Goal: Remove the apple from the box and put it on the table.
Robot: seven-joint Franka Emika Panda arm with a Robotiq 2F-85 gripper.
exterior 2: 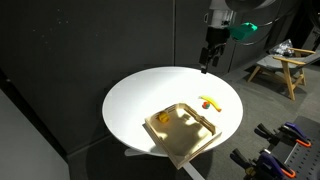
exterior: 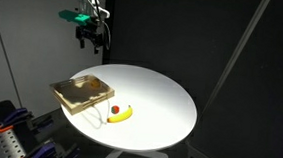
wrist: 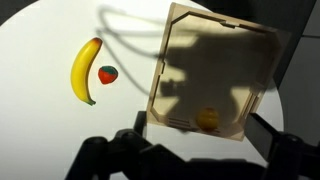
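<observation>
Apple [wrist: 207, 118] is lying in the box [wrist: 215, 60], lower right of the wrist view, while we are hovering the released, empty tool [exterior 2: 204, 64] overhead, likely needing a descent onto it.

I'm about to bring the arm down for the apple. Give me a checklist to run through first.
1. Apple located inside the box: ok, it sits close to one rim.
2. Fingers apart with nothing held: ok in the wrist view.
3. Gripper down at the apple: not ok, it hangs high above the table.
4. Nothing crowding the apple: ok, the banana and the small red thing lie outside the box.
5. Room for a finger between apple and rim: cannot tell.
6. Bare tabletop for the set-down: ok.
</observation>
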